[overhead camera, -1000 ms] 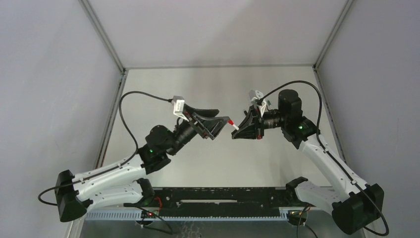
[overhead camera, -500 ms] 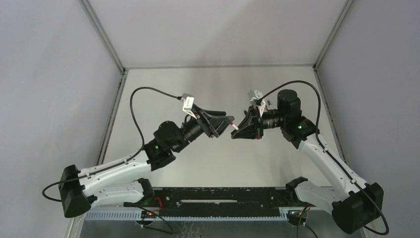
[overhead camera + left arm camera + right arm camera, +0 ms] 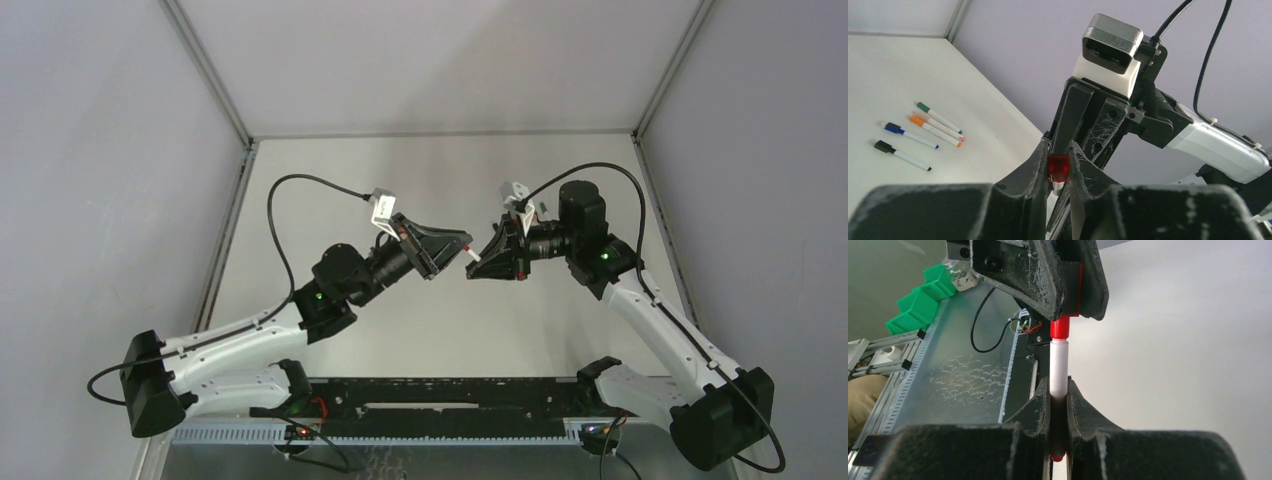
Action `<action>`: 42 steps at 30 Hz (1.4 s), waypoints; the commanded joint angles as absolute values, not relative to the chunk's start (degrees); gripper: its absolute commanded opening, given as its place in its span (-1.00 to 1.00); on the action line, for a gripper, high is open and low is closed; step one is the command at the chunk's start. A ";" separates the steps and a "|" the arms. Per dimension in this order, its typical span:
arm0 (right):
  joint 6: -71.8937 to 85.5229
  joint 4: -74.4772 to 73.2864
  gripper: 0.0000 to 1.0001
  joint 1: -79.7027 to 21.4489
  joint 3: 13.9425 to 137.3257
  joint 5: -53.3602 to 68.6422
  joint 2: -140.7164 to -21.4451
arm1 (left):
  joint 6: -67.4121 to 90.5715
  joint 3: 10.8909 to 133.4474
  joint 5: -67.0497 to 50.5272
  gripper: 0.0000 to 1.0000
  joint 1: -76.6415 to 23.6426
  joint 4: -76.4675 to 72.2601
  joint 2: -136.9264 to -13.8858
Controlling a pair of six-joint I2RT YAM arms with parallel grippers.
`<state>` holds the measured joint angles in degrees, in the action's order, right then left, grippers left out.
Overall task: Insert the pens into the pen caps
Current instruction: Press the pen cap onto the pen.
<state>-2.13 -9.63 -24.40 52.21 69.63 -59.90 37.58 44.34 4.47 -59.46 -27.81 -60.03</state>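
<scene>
A red cap [image 3: 1058,168] meets a white pen [image 3: 1058,365] above the tabletop [image 3: 430,170].
The left tool [image 3: 1059,147] pinches the cap, nearly closed; the right tool [image 3: 1058,385] is clamped on the pen's barrel.

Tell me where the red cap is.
In the left wrist view the red cap sits low at centre, pinched in the left gripper. In the right wrist view it is top centre, on the end of the pen held by the right gripper.
</scene>
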 commanded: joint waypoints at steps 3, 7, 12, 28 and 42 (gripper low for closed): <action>-2.75 -8.99 -1.00 -24.55 52.29 69.96 -59.83 | 37.85 47.31 1.82 -0.79 -59.15 -29.07 -60.63; -1.86 -8.39 -1.00 -24.35 52.29 69.81 -59.70 | 38.89 46.14 0.45 -0.99 -59.15 -30.46 -61.12; -0.24 -7.16 -1.00 -24.43 52.29 68.91 -59.59 | 42.29 44.62 -4.90 -1.00 -59.15 -32.43 -64.03; 6.55 -1.14 -1.00 -19.66 51.46 69.37 -57.88 | 51.63 36.86 -11.10 -1.00 -65.09 -38.53 -74.07; 0.57 -5.20 -1.00 -22.37 51.58 71.63 -58.54 | 39.52 37.82 -6.21 -1.00 -67.45 -36.49 -74.97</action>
<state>5.98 -7.86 -19.86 46.87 74.61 -58.61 38.59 41.58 6.85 -62.96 -44.69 -71.68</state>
